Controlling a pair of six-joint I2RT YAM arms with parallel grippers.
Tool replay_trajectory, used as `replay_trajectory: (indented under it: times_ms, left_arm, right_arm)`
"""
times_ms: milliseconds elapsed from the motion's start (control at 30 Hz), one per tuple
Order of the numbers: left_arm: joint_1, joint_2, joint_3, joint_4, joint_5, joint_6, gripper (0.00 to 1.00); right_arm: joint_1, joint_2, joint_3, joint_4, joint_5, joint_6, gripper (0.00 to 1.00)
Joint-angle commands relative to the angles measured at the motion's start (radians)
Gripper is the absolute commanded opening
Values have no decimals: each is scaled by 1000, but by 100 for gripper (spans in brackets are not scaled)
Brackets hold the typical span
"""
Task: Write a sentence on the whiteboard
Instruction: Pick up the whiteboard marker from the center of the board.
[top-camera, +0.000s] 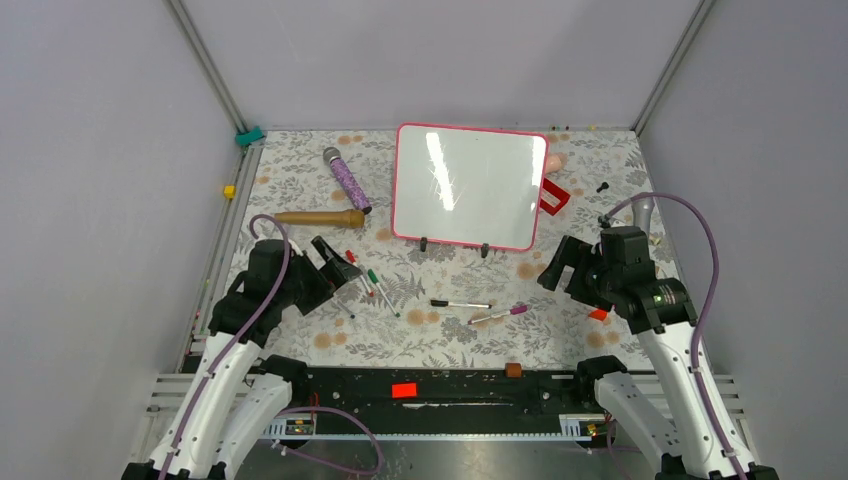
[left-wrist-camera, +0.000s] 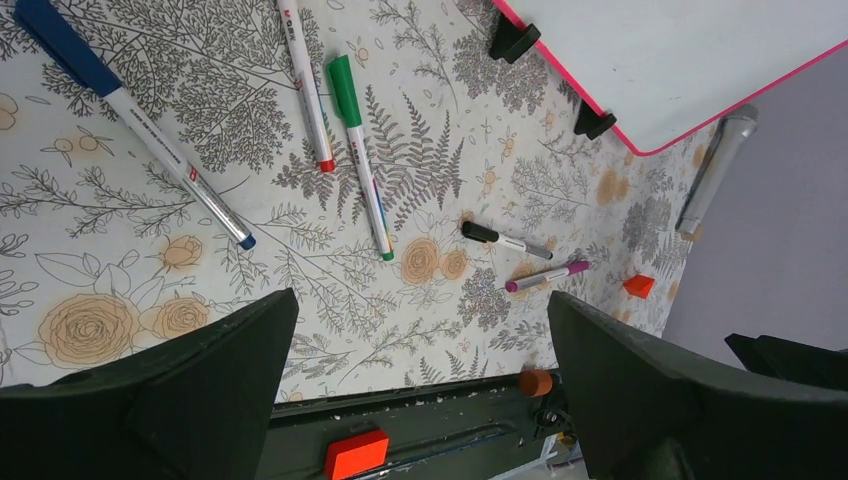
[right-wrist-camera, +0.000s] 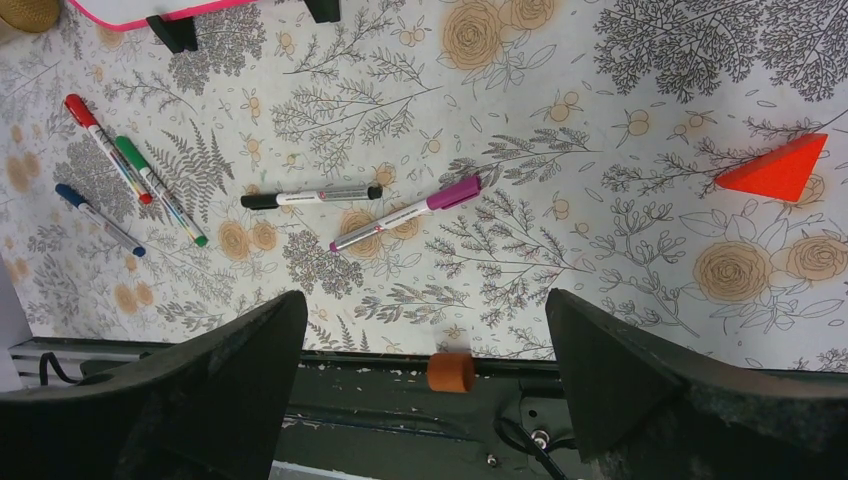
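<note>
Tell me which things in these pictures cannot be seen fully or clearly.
- Top view: the whiteboard hides part of a red object and a pale pink one at its right edge.
- Left wrist view: the picture's edge cuts off the red marker.
- Both wrist views: only an edge of the whiteboard shows.

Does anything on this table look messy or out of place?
Nothing looks spilled or broken. Five pens lie loose at different angles on the floral cloth: blue marker, red marker and green marker by the left gripper, black marker and purple marker mid-table. The whiteboard sits slightly crooked, no writing visible.
</note>
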Motion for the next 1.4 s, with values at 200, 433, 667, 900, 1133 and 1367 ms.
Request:
replay_trajectory:
  times_ms: [200,433,667,900,1133,1367]
  left_arm:
    - [-4,-8,22,42,-44,121,99]
    - [-5,-5,42,18,-78,243,99]
    - [-15,36,31,48,-79,255,98]
    - [-36,93,80,62,-85,281,94]
    - [-36,213,77,96,-80,191,86]
    - [-36,433,174,93,-131,155,70]
  right_arm:
    - [9,12,-2,31,9,40,97]
    - [9,27,-59,168,-177,7,88]
    - [157,159,-15,218,-93,-91,86]
    - [498,352,125,297,81,-187,87]
    - [616,552,259,317,139,-224,82]
    - [621,549,224,320,113,-225,79]
